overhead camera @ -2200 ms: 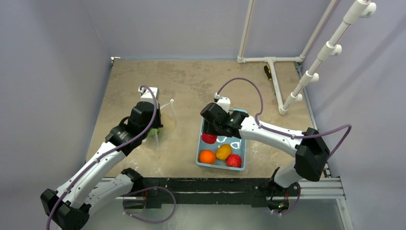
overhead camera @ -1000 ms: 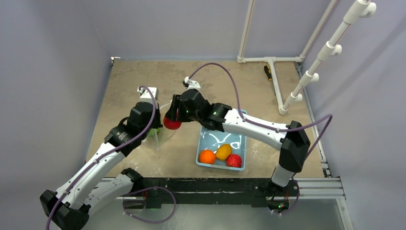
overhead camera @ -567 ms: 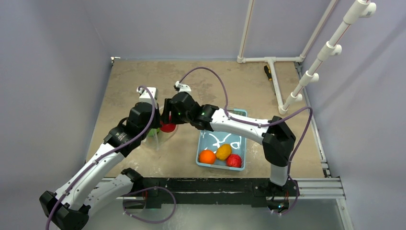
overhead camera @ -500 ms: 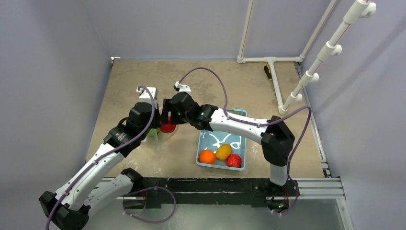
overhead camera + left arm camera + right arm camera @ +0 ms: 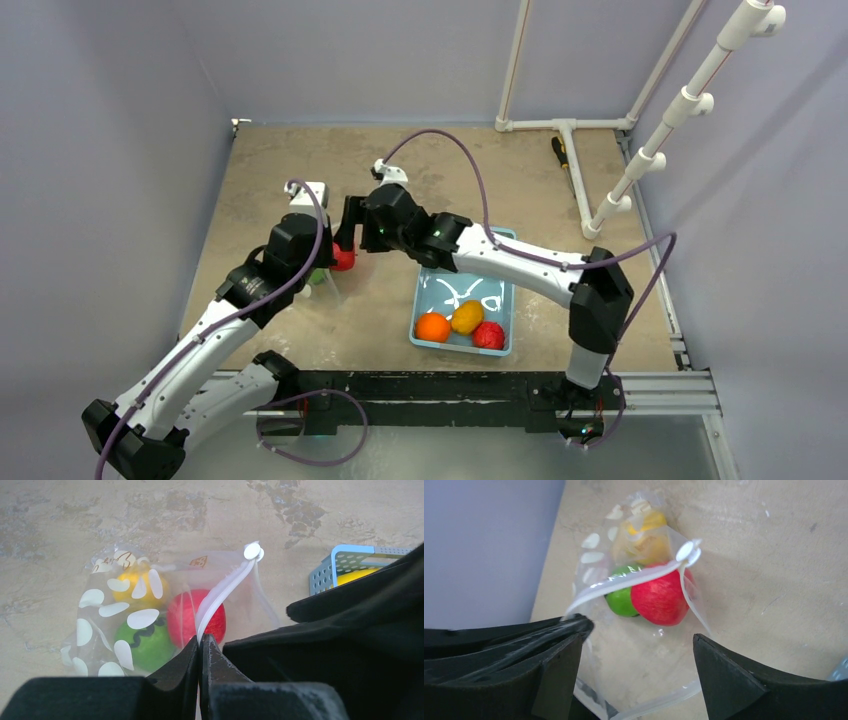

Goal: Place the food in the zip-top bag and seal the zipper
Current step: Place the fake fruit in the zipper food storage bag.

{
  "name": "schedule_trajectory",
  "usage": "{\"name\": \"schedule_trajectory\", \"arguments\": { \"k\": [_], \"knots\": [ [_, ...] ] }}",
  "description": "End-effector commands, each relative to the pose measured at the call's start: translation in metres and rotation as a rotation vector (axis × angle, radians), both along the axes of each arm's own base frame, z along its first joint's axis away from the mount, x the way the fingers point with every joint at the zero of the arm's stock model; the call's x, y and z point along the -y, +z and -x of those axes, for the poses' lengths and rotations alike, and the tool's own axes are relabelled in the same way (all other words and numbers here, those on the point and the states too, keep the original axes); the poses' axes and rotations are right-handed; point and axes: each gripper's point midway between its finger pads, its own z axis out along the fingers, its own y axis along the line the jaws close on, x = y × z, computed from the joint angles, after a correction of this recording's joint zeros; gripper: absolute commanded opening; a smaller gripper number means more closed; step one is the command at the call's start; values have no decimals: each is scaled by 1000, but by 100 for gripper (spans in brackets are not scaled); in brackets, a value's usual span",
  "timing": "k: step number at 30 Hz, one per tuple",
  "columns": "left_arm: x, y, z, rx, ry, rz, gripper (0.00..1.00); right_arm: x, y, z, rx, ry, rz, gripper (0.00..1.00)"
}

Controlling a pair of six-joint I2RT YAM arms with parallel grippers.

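Mottled tan table (image 5: pixel 270 170), grey walls. The left gripper (image 5: pixel 200 642) is pinched tight on the zipper (image 5: pixel 220 597) of the zip-top bag (image 5: pixel 97 612). Just beyond its tips the food (image 5: pixel 182 617) lies inside the bag: red, green and yellow pieces. The right gripper (image 5: pixel 640 632) hangs above the bag, fingers wide apart and empty. The overhead view shows the light-blue basket (image 5: pixel 465 292) behind the right gripper, with three fruits (image 5: pixel 467 317) in it. Only the wrist views show the bag's contents clearly.

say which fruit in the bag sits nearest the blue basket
The red fruit: it lies on the basket side of the bag; the green fruit and yellow fruit sit farther off.
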Motion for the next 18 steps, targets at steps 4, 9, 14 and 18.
{"name": "schedule_trajectory", "arguments": {
  "k": [4, 9, 14, 18],
  "knots": [
    [3, 6, -3, 28, -12, 5, 0, 26, 44, 1, 66, -74, -52, 80],
    [2, 7, -3, 33, -7, 7, 0, 40, 29, 7, 37, -104, -33, 76],
    [2, 8, -3, 34, -6, 8, 0, 45, 5, 13, -4, -105, -17, 73],
    [2, 8, -3, 35, -6, 10, 0, 42, -11, 16, -28, -95, -7, 71]
  ]
}}
